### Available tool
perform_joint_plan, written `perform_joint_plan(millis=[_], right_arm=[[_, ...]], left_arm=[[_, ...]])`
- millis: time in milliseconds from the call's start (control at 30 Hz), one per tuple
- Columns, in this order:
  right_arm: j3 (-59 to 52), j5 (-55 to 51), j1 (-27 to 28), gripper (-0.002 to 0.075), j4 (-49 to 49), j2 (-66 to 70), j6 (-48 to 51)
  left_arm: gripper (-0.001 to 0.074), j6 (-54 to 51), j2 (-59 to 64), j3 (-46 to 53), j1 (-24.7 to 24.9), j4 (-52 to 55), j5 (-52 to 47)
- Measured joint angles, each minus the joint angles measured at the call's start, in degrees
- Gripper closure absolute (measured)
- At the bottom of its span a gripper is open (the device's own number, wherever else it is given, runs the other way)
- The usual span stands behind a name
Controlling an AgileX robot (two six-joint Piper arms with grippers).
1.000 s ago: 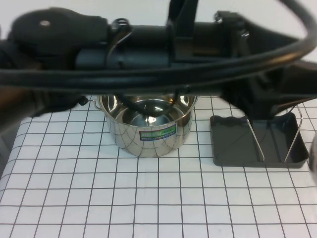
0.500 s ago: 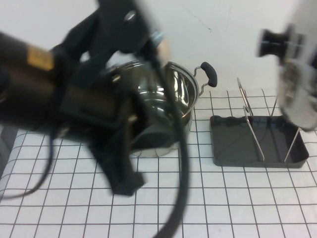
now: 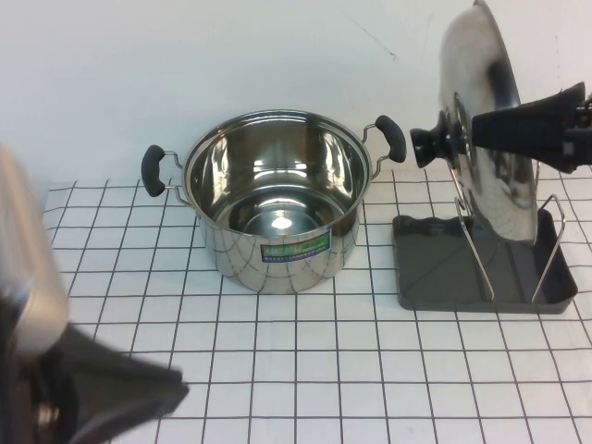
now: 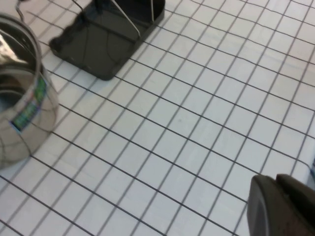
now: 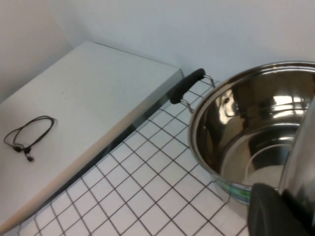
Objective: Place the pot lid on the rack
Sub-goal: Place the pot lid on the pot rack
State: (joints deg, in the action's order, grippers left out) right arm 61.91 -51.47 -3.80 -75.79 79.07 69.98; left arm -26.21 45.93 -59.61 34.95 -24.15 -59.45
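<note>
The pot lid (image 3: 486, 129) stands on edge over the rack (image 3: 435, 277), among its wire loops, its rim pinched by the right gripper (image 3: 453, 139); only the release seems left. The left gripper (image 3: 102, 393) is raised at the near-left corner, its pincer state unclear. Half a second ago the lid hung higher and the left arm hid part of the pot (image 3: 273, 199).

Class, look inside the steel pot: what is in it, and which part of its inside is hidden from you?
The pot holds nothing visible: bare shiny floor and far wall. Its near inner wall is hidden by the rim. The pot lid stands in the rack, right gripper at its rim; left gripper near front-left.
</note>
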Motion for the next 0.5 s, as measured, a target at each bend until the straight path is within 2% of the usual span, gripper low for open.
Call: perform_joint_plan(millis=[267,500], right_arm=[[0.0,4.6,0.0,0.0711,0.2,2.4,0.0],[0.0,5.8,0.0,0.0711,0.3,5.4,-0.2]], left_arm=[[0.0736,1.1,-7.8,8.9,0.0,-2.4,3.9],[0.0736,1.2,-8.6,12.3,0.0,-3.7,5.2]])
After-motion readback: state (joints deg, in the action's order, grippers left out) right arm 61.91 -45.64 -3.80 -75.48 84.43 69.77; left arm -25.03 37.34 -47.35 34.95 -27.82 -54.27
